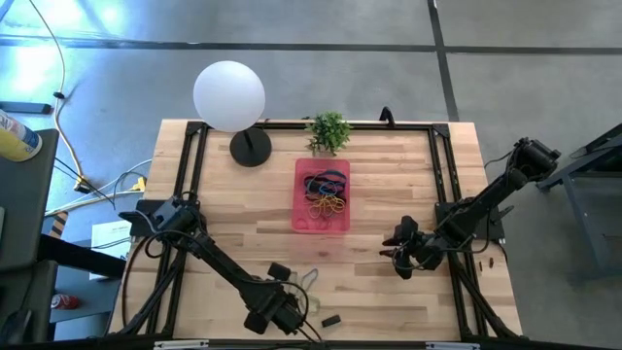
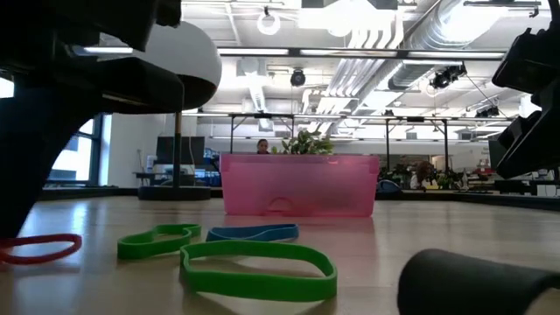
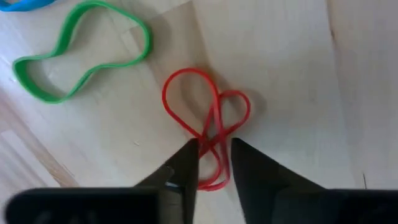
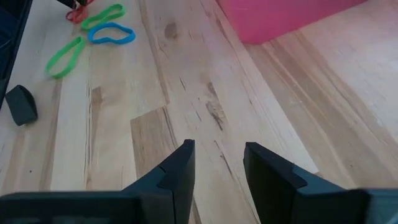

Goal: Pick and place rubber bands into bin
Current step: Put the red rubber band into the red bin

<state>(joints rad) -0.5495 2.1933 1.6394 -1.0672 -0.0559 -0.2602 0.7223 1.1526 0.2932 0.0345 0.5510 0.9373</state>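
Left gripper (image 3: 214, 158) stood low over the table, on the near side of the bin (image 1: 299, 216) and well apart from it, its two dark fingers (image 3: 186, 165) straddling a twisted red rubber band (image 3: 208, 118) that lay flat on the wood. The jaws were parted by a narrow gap with the crossed strands of the red band between them; whether the pads were already pinching the band or merely bracketing it could not be told.

Just beside the red band, on the same near side of the bin, lay more loose bands: a green rubber band (image 3: 81, 53), a second green one (image 2: 258, 267) and a blue rubber band (image 4: 111, 34). The bin itself already held a tangle of bands (image 1: 325, 192) in black, red, blue and yellow. A small black block (image 4: 20, 104) sat near the loose bands, farther from the bin than they were.

Right gripper (image 4: 217, 165) waited to the right of the bin, clear of it, fingers apart and grasping nothing over bare wood.

By my reading, the step in hand was the pick of the red band. The next move would call for the left jaws to finish pinching the crossed strands, then a lift straight up to check the floppy loop came along, then a carry over the bin before letting go.
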